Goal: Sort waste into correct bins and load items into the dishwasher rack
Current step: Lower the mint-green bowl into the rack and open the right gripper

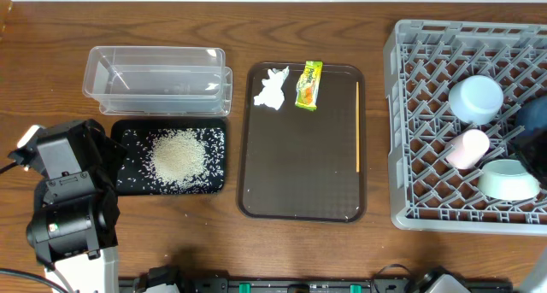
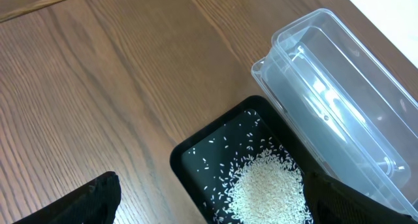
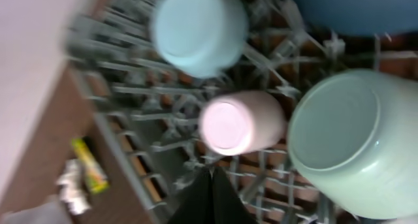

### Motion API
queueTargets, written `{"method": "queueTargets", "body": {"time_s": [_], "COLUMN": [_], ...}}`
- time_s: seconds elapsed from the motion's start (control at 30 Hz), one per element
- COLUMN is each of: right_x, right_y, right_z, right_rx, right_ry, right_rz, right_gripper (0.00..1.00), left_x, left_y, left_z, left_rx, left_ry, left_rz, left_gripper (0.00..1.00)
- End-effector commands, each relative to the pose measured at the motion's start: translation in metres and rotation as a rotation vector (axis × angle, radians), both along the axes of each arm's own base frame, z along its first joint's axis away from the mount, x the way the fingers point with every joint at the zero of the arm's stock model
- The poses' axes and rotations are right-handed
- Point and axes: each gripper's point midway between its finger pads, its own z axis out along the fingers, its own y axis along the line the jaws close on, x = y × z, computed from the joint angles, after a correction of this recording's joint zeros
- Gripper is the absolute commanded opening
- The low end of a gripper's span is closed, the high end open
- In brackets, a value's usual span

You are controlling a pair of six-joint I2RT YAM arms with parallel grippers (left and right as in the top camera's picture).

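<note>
Overhead: snack wrapper (image 1: pixel 308 85) (print seemingly illegible)

support surface: wooden table (image 1: pixel 214 233), dark brown, grain running left-right. 4 items rest directly on it.
- far left: clear plastic tub (image 1: pixel 154 49), long side left-right.
- just near of the tub: black tray (image 1: pixel 171 193), same orientation; contact btwn the two can't be told.
- centre: brown serving tray (image 1: pixel 299 156), long side near-far, apart from both.
- right: grey dishwasher rack (image 1: pixel 397 131), largest item, narrow gap to brown serving tray, reaches right frame edge.
</note>
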Motion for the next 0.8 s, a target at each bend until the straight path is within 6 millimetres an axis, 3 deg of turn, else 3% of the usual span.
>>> {"method": "queueTargets", "body": {"time_s": [0.0,0.27,0.77], "right_x": [-0.007,-0.027,-0.063], "right_y": [-0.02,-0.029,-0.043], "right_z": [-0.023,-0.06,-0.067], "right_rx": [-0.065,-0.035,-0.06], "right_ry": [0.151,0.34,0.486], "right_rz": [-0.099,-0.165,-0.306], "right_gripper": [0.01,0.01,0.01], "left_x": [0.0,0.0,0.0], "left_y": [0.002,0.002,0.002], "left_z": [0.008,0.008,0.008], "left_rx": [0.004,0.003,0.003], "left_ry": [-0.024,-0.024,-0.024], "left_rz": [0.013,0.013,0.013], "left_gripper": [0.91,0.91,0.91]}}
